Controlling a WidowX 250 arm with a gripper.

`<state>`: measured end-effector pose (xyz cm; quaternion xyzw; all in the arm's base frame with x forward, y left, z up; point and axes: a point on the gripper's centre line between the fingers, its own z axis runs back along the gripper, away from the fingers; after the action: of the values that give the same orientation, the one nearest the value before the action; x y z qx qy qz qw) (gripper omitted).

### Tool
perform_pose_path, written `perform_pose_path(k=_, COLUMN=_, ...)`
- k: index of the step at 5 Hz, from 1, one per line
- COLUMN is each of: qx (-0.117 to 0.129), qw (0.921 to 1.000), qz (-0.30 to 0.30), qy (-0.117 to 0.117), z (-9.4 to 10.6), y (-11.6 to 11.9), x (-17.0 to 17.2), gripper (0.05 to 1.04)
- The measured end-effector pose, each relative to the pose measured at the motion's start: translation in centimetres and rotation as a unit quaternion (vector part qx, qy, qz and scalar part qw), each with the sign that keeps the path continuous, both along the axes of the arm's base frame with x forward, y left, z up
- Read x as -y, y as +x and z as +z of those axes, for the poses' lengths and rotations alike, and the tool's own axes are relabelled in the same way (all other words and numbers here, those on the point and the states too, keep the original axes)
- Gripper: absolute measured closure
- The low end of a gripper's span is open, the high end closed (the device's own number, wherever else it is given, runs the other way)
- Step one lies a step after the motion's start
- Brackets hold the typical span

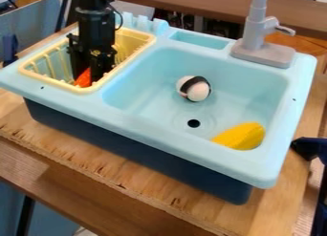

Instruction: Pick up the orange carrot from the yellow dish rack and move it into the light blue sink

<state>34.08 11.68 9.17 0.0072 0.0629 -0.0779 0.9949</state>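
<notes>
Tool (88,79) at one orange object (83,79) in one basket (81,89), grip unclear; sink (217,70): two toys (199,91).

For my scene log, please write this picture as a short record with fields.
gripper: down inside yellow rack, at orange object
orange object: in rack, partly hidden
yellow rack: set in blue toy sink
basin: black-and-white ball; yellow object in corner
faucet: grey, on sink's rear rim
</notes>
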Motion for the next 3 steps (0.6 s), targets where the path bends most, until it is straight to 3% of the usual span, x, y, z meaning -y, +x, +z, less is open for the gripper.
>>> perform_pose_path(k=1, qx=0.029, qw=0.9995, qz=-0.009, qy=0.004, z=4.8, y=-0.9, x=0.5, gripper=0.497)
perform_pose_path(k=2, qx=0.075, qw=0.9966, qz=-0.032, qy=0.013, z=10.4, y=-2.6, x=1.2, gripper=0.497)
perform_pose_path(k=3, qx=0.092, qw=0.9950, qz=-0.017, qy=0.035, z=14.9, y=-2.5, x=1.8, gripper=0.497)
